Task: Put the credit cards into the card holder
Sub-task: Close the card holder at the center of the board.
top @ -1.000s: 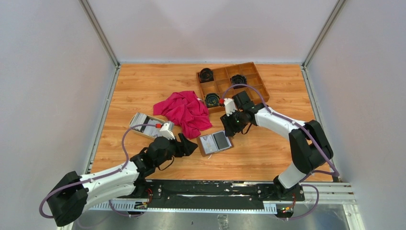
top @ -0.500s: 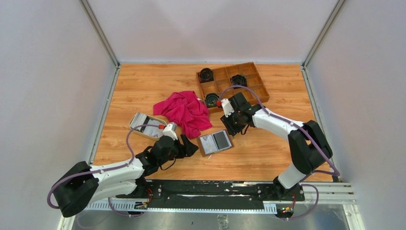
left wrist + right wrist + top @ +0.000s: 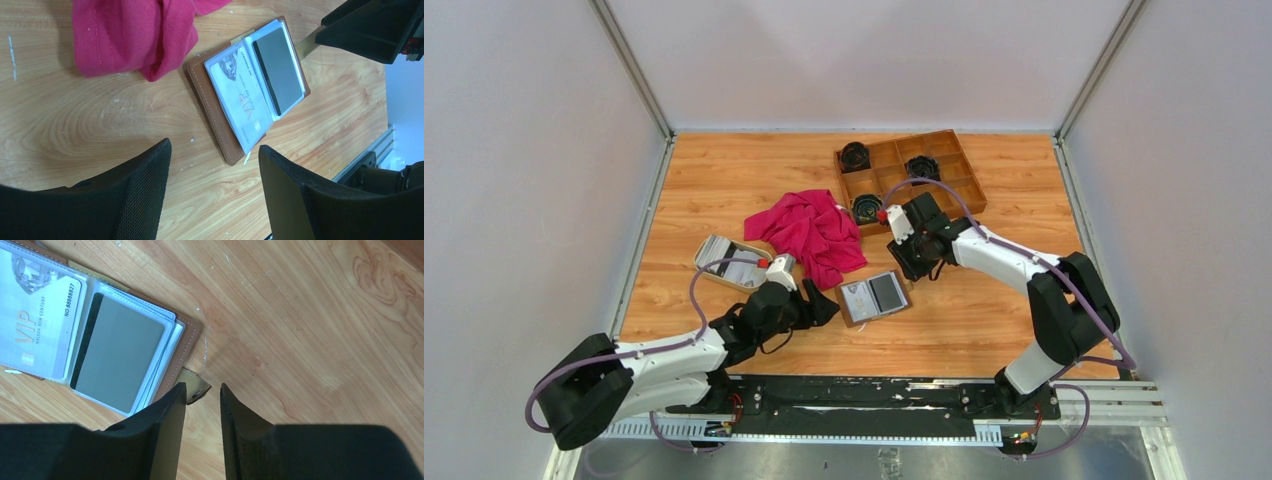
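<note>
The brown leather card holder [image 3: 874, 297] lies open on the table. In the left wrist view the card holder [image 3: 215, 100] has a white VIP card [image 3: 242, 97] in one clear pocket and a dark card [image 3: 278, 70] in the other. My left gripper [image 3: 215, 147] is open just short of its near corner and holds nothing. My right gripper [image 3: 202, 386] hovers at the holder's snap tab [image 3: 199, 389]; its jaws are open by a narrow gap and the tab lies at their tips, not pinched. A stack of credit cards [image 3: 727, 258] rests at the left, behind my left arm.
A crumpled red cloth [image 3: 809, 232] lies between the card stack and the holder. A wooden compartment tray [image 3: 944, 178] with black round objects stands at the back, just behind my right gripper [image 3: 914, 260]. Grey walls enclose the table.
The right gripper's jaws have narrowed and its wrist has shifted slightly left by the holder's tab. The left arm has edged a little toward the holder, still open.
</note>
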`<state>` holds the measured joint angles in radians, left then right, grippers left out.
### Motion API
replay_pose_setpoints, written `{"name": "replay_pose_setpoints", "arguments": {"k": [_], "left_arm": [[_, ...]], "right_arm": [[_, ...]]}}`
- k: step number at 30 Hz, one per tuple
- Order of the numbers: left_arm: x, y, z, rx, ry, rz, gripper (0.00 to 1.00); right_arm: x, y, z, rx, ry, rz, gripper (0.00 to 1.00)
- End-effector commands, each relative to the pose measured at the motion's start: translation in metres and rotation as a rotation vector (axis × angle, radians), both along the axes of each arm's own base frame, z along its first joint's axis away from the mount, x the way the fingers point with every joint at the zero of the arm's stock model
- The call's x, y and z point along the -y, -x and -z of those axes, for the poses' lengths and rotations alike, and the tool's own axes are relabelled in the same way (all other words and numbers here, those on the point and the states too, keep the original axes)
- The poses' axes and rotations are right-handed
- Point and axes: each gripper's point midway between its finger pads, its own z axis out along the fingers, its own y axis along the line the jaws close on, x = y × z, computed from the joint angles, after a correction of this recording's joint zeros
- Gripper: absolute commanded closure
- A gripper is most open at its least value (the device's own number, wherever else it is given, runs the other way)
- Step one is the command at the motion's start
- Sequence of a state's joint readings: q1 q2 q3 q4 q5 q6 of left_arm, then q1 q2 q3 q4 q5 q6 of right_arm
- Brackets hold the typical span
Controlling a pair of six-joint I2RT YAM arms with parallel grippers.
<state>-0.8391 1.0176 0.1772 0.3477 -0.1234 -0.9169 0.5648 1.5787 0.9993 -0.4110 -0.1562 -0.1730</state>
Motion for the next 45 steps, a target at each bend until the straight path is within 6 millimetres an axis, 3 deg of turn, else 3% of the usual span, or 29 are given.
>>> {"name": "replay_pose_setpoints", "arguments": {"k": [1, 11, 16, 19, 40, 45], "left_arm": [[0.006, -0.01, -0.012, 0.026, 0.021, -0.015, 0.31], [0.008, -0.012, -0.011, 0.021, 0.013, -0.014, 0.32], [0.008, -0.013, -0.011, 0.022, 0.012, -0.016, 0.33], [0.008, -0.014, -0.01, 0.02, 0.01, -0.021, 0.33], [0.026, -0.039, 0.011, -0.035, -0.023, -0.042, 0.42], [0.039, -0.038, 0.008, -0.043, 0.031, 0.003, 0.48]], "right_arm": [[0.007, 0.0, -0.008, -0.011, -0.007, 0.014, 0.68], [0.007, 0.006, -0.008, -0.071, -0.05, 0.02, 0.75], [0.008, 0.007, -0.005, -0.09, -0.051, 0.014, 0.87], [0.007, 0.007, -0.005, -0.092, -0.058, -0.002, 0.99], [-0.005, 0.014, -0.01, -0.114, -0.12, -0.057, 1.0], [-0.007, 0.016, -0.011, -0.122, -0.131, -0.064, 1.0]]}}
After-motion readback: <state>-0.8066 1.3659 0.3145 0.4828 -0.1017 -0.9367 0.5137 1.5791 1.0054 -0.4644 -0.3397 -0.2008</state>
